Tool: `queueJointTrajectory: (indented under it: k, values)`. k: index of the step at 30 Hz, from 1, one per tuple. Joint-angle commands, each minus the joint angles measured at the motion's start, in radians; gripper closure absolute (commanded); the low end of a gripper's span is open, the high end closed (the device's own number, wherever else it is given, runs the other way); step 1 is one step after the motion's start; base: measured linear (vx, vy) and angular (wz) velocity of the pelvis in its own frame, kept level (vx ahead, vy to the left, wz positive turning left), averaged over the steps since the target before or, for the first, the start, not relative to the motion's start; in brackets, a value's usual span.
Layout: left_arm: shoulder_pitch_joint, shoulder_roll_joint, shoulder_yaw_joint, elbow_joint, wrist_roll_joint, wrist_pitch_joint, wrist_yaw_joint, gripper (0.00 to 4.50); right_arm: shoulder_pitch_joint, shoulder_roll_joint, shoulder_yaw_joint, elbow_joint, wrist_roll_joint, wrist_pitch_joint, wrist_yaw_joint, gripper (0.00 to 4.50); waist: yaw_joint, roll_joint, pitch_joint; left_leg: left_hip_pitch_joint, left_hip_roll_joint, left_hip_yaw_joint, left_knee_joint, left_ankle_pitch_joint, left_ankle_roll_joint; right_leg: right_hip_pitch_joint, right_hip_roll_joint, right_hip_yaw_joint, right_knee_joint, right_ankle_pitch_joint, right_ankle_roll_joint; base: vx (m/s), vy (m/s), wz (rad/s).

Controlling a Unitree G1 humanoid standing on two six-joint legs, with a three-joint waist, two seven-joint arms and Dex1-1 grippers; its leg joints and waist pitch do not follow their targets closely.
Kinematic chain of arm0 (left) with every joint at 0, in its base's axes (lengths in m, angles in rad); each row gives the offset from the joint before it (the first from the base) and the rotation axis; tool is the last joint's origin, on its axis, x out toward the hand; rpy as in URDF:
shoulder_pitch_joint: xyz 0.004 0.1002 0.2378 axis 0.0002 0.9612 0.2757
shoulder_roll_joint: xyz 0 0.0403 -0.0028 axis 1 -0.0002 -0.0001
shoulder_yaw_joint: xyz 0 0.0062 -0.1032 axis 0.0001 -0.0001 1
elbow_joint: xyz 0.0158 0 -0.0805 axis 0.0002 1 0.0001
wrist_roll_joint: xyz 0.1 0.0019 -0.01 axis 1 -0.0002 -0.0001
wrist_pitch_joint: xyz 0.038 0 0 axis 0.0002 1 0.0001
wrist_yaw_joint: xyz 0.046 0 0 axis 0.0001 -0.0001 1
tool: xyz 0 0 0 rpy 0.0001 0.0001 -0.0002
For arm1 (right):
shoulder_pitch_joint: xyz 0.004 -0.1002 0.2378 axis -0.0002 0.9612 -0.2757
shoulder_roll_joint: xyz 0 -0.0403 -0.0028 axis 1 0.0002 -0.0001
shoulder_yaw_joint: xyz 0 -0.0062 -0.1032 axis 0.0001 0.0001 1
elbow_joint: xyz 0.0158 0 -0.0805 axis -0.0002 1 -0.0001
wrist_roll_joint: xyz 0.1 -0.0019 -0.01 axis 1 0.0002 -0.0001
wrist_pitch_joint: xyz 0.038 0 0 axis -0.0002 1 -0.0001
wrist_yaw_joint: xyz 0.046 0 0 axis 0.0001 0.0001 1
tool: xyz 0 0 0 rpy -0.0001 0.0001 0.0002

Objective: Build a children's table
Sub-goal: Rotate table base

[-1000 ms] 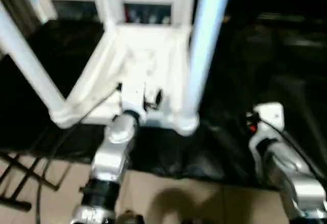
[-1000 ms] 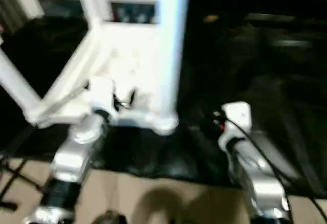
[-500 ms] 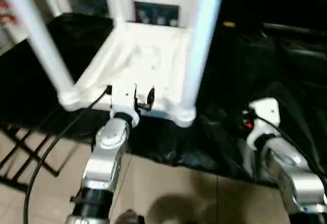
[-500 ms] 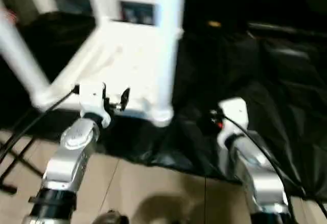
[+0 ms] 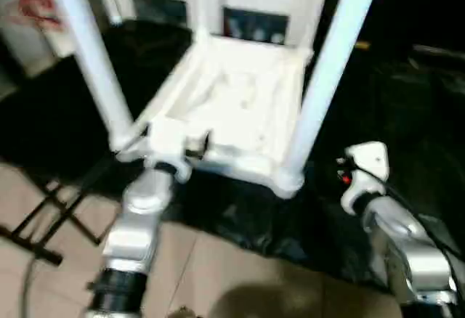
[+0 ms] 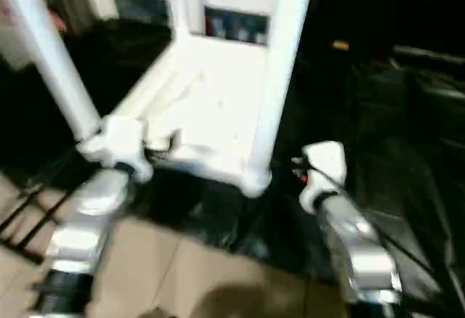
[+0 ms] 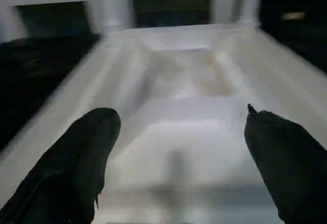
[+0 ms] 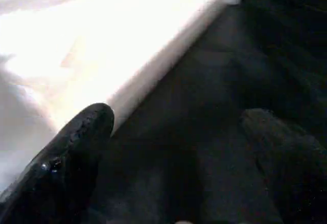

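White children's table (image 5: 232,107) upside down on black sheet (image 5: 65,115), both jaws spread, no legible writing

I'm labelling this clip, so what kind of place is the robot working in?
Probably an indoor room used as a workshop: a tiled floor, a black sheet spread as a work surface under the upturned children's table, and a white cabinet with glass doors behind.

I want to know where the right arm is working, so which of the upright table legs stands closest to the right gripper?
The near right leg, rising from the corner socket at the upturned tabletop's front right. The right gripper hangs beside it over the black sheet; the other legs stand farther left or back.
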State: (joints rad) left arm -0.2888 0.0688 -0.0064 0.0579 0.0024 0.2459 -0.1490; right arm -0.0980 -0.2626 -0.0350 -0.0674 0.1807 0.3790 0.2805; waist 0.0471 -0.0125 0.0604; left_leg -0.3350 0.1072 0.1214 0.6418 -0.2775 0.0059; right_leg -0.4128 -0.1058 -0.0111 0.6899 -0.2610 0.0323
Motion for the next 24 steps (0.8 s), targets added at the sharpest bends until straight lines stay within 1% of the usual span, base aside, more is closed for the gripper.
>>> queueJointTrajectory:
  k: [1,2,3,4,5,6,7,8,9,10,11,12,13,14,15,16,17,18,19,20,21,22,23,24]
  values:
    - [0.002,-0.021,-0.026,-0.005,-0.016,0.005,-0.020,0.02,0.019,-0.021,-0.021,-0.020,-0.014,0.000,-0.003,0.00,0.049,-0.030,-0.054,-0.057,-0.032,0.005,0.062,-0.049,0.228,0.135,-0.117,0.146,-0.181,-0.092,-0.039,0.000,0.000,0.00]
    - [0.004,-0.024,-0.024,-0.004,-0.024,-0.003,-0.025,0.02,0.021,-0.024,-0.022,-0.022,-0.015,-0.001,-0.002,0.00,0.042,-0.038,-0.050,-0.089,-0.009,-0.023,0.077,-0.026,0.178,0.172,-0.149,0.154,-0.170,-0.069,-0.100,0.080,-0.051,0.08]
    - [0.005,-0.026,-0.024,-0.006,-0.037,0.003,-0.036,0.02,0.022,-0.029,-0.024,-0.022,-0.016,-0.001,-0.002,0.00,0.046,-0.030,-0.056,-0.102,0.002,-0.039,0.049,0.120,0.076,0.179,-0.109,0.098,-0.122,0.187,-0.127,0.126,-0.040,-0.12]
    - [0.005,-0.026,-0.024,-0.006,-0.037,0.003,-0.036,0.02,0.022,-0.029,-0.024,-0.022,-0.016,-0.001,-0.002,0.00,0.039,-0.031,-0.056,-0.098,0.005,-0.036,0.017,0.203,0.039,0.169,-0.082,0.070,-0.097,0.390,-0.125,0.176,-0.047,-0.15]
    - [0.007,-0.017,-0.046,0.001,-0.047,0.024,-0.071,0.02,0.021,-0.039,-0.036,-0.017,-0.016,-0.002,0.003,0.00,0.032,0.004,-0.056,-0.075,0.023,-0.033,-0.046,0.312,0.002,0.133,-0.033,0.016,-0.075,0.593,-0.133,0.100,-0.026,-0.08]
    - [0.008,-0.013,-0.055,0.006,-0.051,0.029,-0.086,0.02,0.020,-0.043,-0.041,-0.015,-0.015,-0.002,0.007,0.00,0.016,0.013,-0.051,-0.077,0.045,-0.038,-0.066,0.340,0.030,0.116,-0.005,0.000,-0.067,0.642,-0.123,0.069,-0.015,-0.09]
    - [0.008,-0.011,-0.058,0.008,-0.052,0.030,-0.091,0.02,0.019,-0.044,-0.042,-0.015,-0.015,-0.003,0.008,0.00,0.022,0.036,-0.071,-0.065,0.059,-0.047,-0.054,0.365,0.027,0.116,0.000,0.005,-0.052,0.658,-0.126,0.000,0.000,0.00]
    - [0.008,-0.004,-0.069,0.018,-0.060,0.034,-0.122,0.02,0.015,-0.054,-0.045,-0.012,-0.015,-0.004,0.016,0.00,0.029,0.036,-0.084,-0.038,0.082,-0.050,-0.037,0.389,0.038,0.099,-0.007,0.016,-0.052,0.666,-0.153,0.000,0.000,0.00]
    - [0.006,0.009,-0.080,0.032,-0.075,0.024,-0.176,0.02,0.012,-0.070,-0.041,-0.012,-0.013,-0.004,0.037,0.00,0.028,0.032,-0.075,-0.046,0.086,-0.050,-0.052,0.361,0.043,0.103,-0.012,0.012,-0.061,0.614,-0.190,0.000,0.000,0.00]
    - [0.005,0.013,-0.083,0.036,-0.080,0.020,-0.194,0.02,0.011,-0.076,-0.040,-0.012,-0.011,-0.004,0.044,0.00,0.029,0.032,-0.074,-0.044,0.087,-0.047,-0.054,0.322,0.043,0.102,-0.014,0.012,-0.068,0.564,-0.205,0.021,0.052,0.12]
    - [-0.003,0.039,-0.106,0.057,-0.096,-0.001,-0.280,0.02,0.004,-0.096,-0.037,-0.012,0.001,-0.001,0.077,0.00,0.033,0.025,-0.069,-0.040,0.093,-0.042,-0.062,0.220,0.049,0.098,-0.023,0.015,-0.083,0.447,-0.237,0.000,0.000,0.00]
    - [-0.013,0.063,-0.122,0.077,-0.100,-0.013,-0.340,0.02,0.003,-0.112,-0.036,-0.014,0.012,0.003,0.104,0.00,0.038,0.031,-0.066,-0.039,0.099,-0.038,-0.072,0.142,0.057,0.098,-0.032,0.014,-0.090,0.336,-0.267,0.000,0.000,0.00]
    - [-0.042,0.122,-0.162,0.123,-0.106,-0.030,-0.471,0.02,-0.001,-0.149,-0.027,-0.012,0.027,0.012,0.166,0.00,0.043,0.034,-0.065,-0.032,0.108,-0.035,-0.078,0.095,0.065,0.094,-0.038,0.014,-0.098,0.262,-0.280,0.000,0.000,0.00]
    - [-0.042,0.122,-0.162,0.123,-0.106,-0.030,-0.471,0.02,-0.001,-0.149,-0.027,-0.012,0.027,0.012,0.166,0.00,0.044,0.033,-0.063,-0.031,0.108,-0.030,-0.081,0.074,0.070,0.091,-0.038,0.015,-0.103,0.231,-0.280,0.000,0.000,0.00]
    - [-0.067,0.171,-0.195,0.156,-0.115,-0.045,-0.582,0.02,-0.002,-0.180,-0.016,-0.009,0.034,0.011,0.221,0.00,0.043,0.034,-0.059,-0.032,0.114,-0.023,-0.087,0.036,0.064,0.088,-0.040,0.015,-0.104,0.191,-0.283,0.000,0.000,0.00]
    - [-0.067,0.173,-0.196,0.156,-0.115,-0.046,-0.585,0.02,-0.002,-0.181,-0.016,-0.009,0.034,0.011,0.223,0.00,0.042,0.032,-0.059,-0.031,0.115,-0.018,-0.090,0.018,0.059,0.088,-0.041,0.015,-0.107,0.171,-0.284,0.000,0.000,0.00]
    - [-0.083,0.201,-0.212,0.174,-0.128,-0.046,-0.661,0.02,0.000,-0.201,-0.008,-0.010,0.037,0.007,0.259,0.00,0.042,0.029,-0.057,-0.033,0.117,-0.012,-0.095,-0.014,0.046,0.089,-0.046,0.016,-0.111,0.133,-0.284,0.000,0.000,0.00]
    - [-0.093,0.215,-0.217,0.186,-0.136,-0.047,-0.706,0.19,0.000,-0.213,-0.002,-0.009,0.036,0.001,0.278,0.00,0.042,0.028,-0.056,-0.032,0.118,-0.006,-0.098,-0.046,0.031,0.087,-0.048,0.017,-0.114,0.099,-0.284,0.000,0.000,0.00]
    - [-0.117,0.244,-0.231,0.216,-0.142,-0.064,-0.793,0.29,0.002,-0.237,0.008,-0.008,0.031,-0.019,0.315,0.00,0.042,0.025,-0.055,-0.033,0.116,-0.004,-0.100,-0.058,0.027,0.087,-0.048,0.016,-0.117,0.075,-0.280,0.000,0.000,0.00]
    - [-0.132,0.254,-0.236,0.237,-0.139,-0.080,-0.825,0.36,0.001,-0.246,0.011,-0.005,0.030,-0.024,0.329,0.00,0.045,0.023,-0.053,-0.027,0.116,0.006,-0.103,-0.083,0.020,0.082,-0.049,0.019,-0.125,0.018,-0.271,0.000,0.000,0.00]
    - [-0.152,0.268,-0.245,0.268,-0.132,-0.095,-0.863,0.40,0.001,-0.256,0.014,-0.003,0.031,-0.029,0.347,0.00,0.043,0.018,-0.051,-0.025,0.114,0.014,-0.105,-0.095,0.018,0.080,-0.051,0.021,-0.132,-0.018,-0.269,0.000,0.000,0.00]
    - [-0.165,0.275,-0.251,0.288,-0.129,-0.104,-0.884,0.64,0.000,-0.263,0.016,-0.001,0.035,-0.030,0.358,0.00,0.046,0.018,-0.054,-0.023,0.117,0.019,-0.107,-0.093,0.016,0.081,-0.053,0.021,-0.131,-0.037,-0.263,-0.051,0.000,0.07]
    - [-0.190,0.285,-0.266,0.329,-0.115,-0.137,-0.917,0.64,0.003,-0.277,0.023,-0.004,0.040,-0.034,0.381,0.00,0.046,0.020,-0.053,-0.025,0.119,0.021,-0.111,-0.097,0.015,0.077,-0.053,0.019,-0.134,-0.049,-0.259,0.000,0.000,0.00]
    - [-0.194,0.286,-0.269,0.337,-0.113,-0.143,-0.924,0.76,0.004,-0.279,0.024,-0.004,0.041,-0.034,0.386,0.00,0.046,0.020,-0.053,-0.025,0.119,0.021,-0.111,-0.097,0.015,0.077,-0.053,0.019,-0.134,-0.049,-0.259,0.000,0.000,0.00]
